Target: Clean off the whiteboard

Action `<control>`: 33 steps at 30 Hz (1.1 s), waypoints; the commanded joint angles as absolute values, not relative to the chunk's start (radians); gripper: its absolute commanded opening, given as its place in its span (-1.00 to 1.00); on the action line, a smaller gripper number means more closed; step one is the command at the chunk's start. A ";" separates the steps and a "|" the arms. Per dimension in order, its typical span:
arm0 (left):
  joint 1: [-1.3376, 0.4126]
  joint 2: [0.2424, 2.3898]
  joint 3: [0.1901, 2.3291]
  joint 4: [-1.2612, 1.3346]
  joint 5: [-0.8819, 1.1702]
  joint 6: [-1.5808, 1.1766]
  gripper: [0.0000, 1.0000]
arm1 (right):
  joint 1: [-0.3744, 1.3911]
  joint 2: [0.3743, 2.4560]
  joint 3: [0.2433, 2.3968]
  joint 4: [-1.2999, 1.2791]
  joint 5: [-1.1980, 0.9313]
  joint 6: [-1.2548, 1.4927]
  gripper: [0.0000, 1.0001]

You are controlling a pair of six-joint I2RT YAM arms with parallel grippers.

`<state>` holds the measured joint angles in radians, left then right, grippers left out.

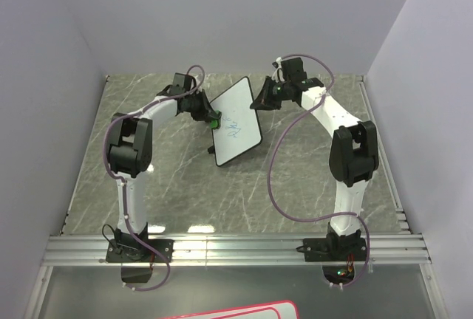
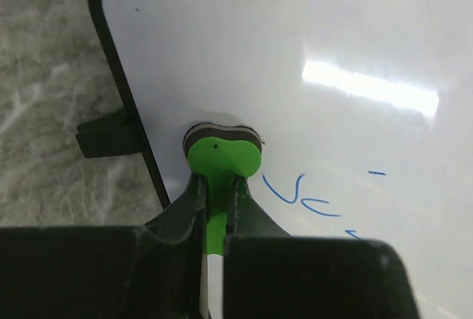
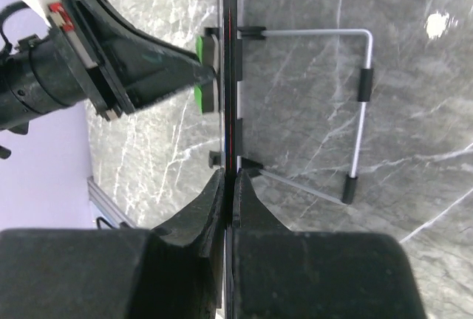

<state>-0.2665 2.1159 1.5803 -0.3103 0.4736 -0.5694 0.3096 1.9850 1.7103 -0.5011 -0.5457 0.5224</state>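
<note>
Overhead: blue scribbles (image 1: 233,128) on whiteboard (image 1: 238,101) too small to read. Green eraser (image 1: 214,122) mostly buried under left gripper (image 1: 210,117), only sliver showing. Pink-edged panel (image 1: 236,310) chopped by frame edge at 6 o'clock. Left wrist: board runs off at 12 and 3 o'clock; writing hidden behind blurred finger at 5. Right wrist: board edge-on, face unseen; left gripper cut at 9 o'clock.

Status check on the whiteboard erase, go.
Left gripper shut on green eraser, pressed to whiteboard. Right gripper clamps its edge. Blue scribbles not yet erased. No obstruction seen.
</note>
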 commanded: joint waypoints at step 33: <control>-0.278 2.209 1.618 -0.121 0.543 -0.752 -0.99 | 0.359 2.006 1.692 -0.495 -0.641 0.650 -1.00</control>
<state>-0.2890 2.1414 1.5948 -0.0402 0.6163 -0.7761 0.3073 2.0033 1.7084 -0.4866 -0.5571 0.6136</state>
